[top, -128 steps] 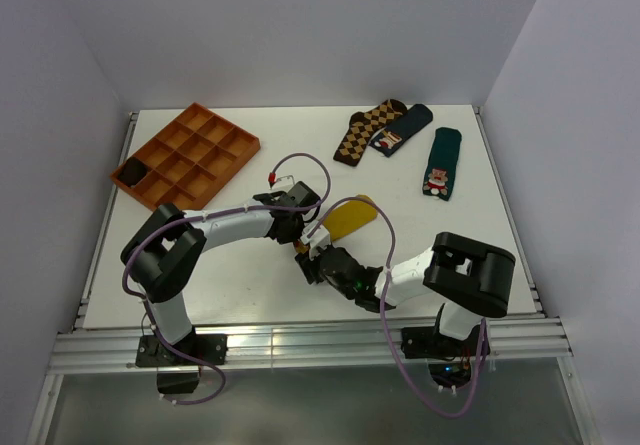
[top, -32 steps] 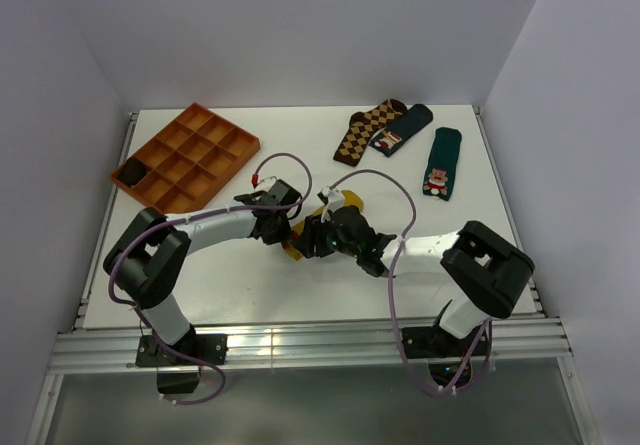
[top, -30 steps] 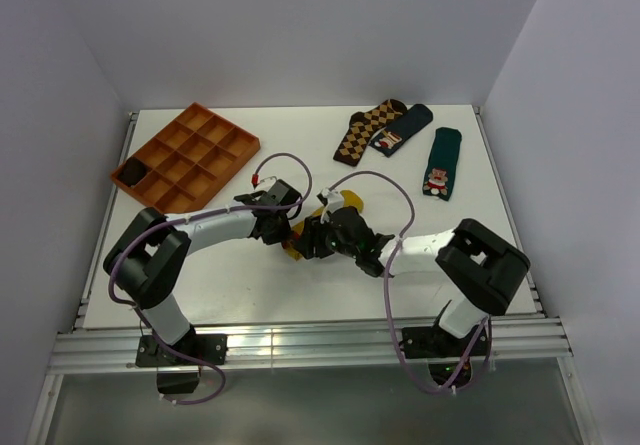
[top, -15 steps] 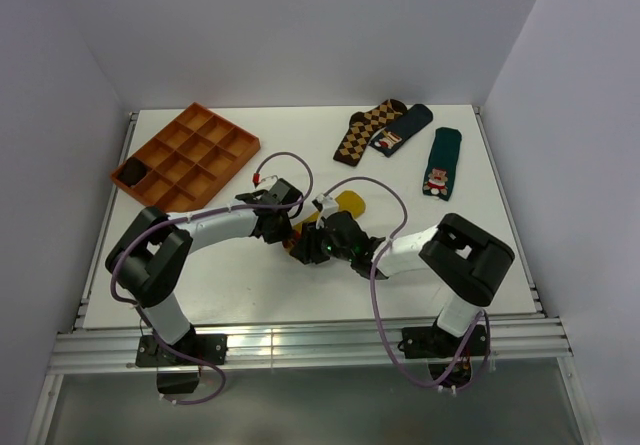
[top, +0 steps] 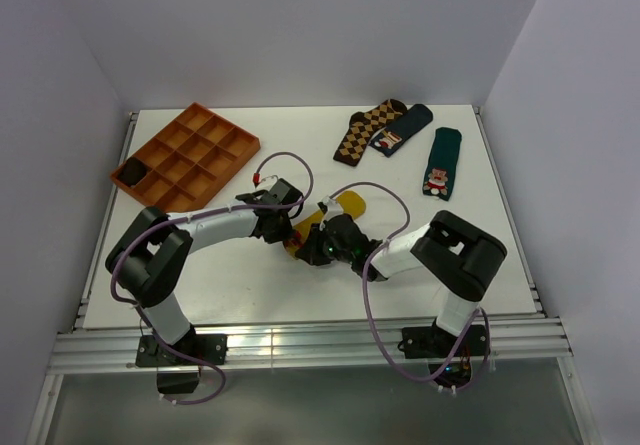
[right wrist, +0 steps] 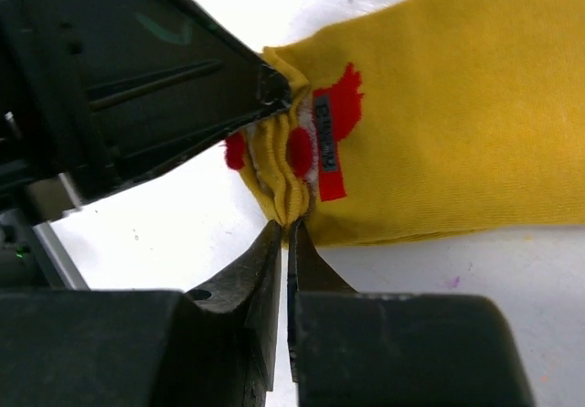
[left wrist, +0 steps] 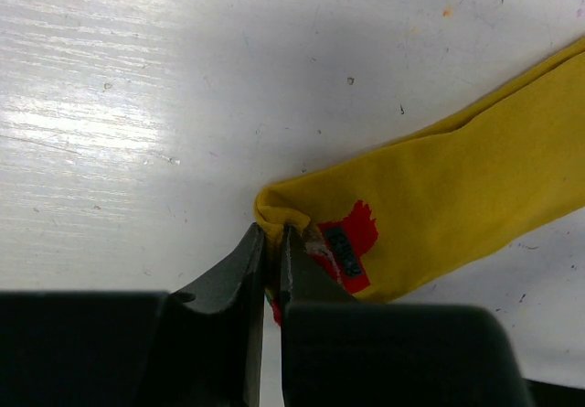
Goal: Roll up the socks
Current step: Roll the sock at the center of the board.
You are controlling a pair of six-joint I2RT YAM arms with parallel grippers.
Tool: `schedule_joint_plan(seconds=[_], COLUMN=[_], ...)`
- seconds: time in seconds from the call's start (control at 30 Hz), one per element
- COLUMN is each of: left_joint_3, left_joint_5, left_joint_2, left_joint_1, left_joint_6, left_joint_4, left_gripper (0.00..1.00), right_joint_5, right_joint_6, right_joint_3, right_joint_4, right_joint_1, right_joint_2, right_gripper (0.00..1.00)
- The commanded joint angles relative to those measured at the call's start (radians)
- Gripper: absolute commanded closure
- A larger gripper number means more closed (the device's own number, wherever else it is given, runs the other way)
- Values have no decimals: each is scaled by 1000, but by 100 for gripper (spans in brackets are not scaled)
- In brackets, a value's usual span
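Observation:
The mustard-yellow sock (top: 338, 211) lies mid-table, its cuff end folded and bunched, with the red-and-white figure (right wrist: 327, 140) showing. My left gripper (left wrist: 272, 235) is shut on the folded cuff edge (left wrist: 279, 208) from the left. My right gripper (right wrist: 287, 231) is shut on the bunched cuff fold (right wrist: 285, 192) from the near side. The two grippers meet at the cuff in the top view: left (top: 287, 227), right (top: 312, 246). The sock's foot (left wrist: 498, 160) runs away to the far right, flat on the table.
An orange divided tray (top: 187, 154) stands at the back left. A brown-and-tan argyle sock (top: 366, 130) and two dark green socks (top: 402, 129) (top: 440, 163) lie at the back right. The table's white top (top: 240, 275) lies round the arms.
The cuff end of the sock has stayed mid-table. In the last second the right gripper closed.

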Motion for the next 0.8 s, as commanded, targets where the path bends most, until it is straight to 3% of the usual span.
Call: schedule_joint_plan(seconds=[0.0, 0.07, 0.2, 0.3, 0.43, 0.57, 0.77], left_joint_3=[-19, -38, -91, -147, -273, -414, -569], left_joint_5=[-13, -19, -48, -62, -90, -59, -1], left_joint_2=[-32, -63, -147, -227, -335, -446, -488], left_joint_1=[-6, -6, -5, -2, 4, 18, 44], left_joint_6=[-6, -22, -55, -77, -103, -112, -121], left_joint_4=[27, 43, 113, 185, 296, 510, 685], left_gripper=[91, 86, 51, 45, 41, 42, 47], right_joint_5=[-9, -35, -81, -125, -164, -208, -245], right_joint_6=[76, 124, 185, 231, 280, 314, 314], right_joint_3=[-28, -36, -56, -65, -70, -70, -50], right_joint_4=[62, 73, 93, 126, 145, 150, 130], right_joint_1=[-29, -41, -76, -99, -135, -164, -173], right_joint_2=[32, 48, 77, 101, 120, 143, 153], right_gripper=[100, 100, 100, 100, 100, 100, 100])
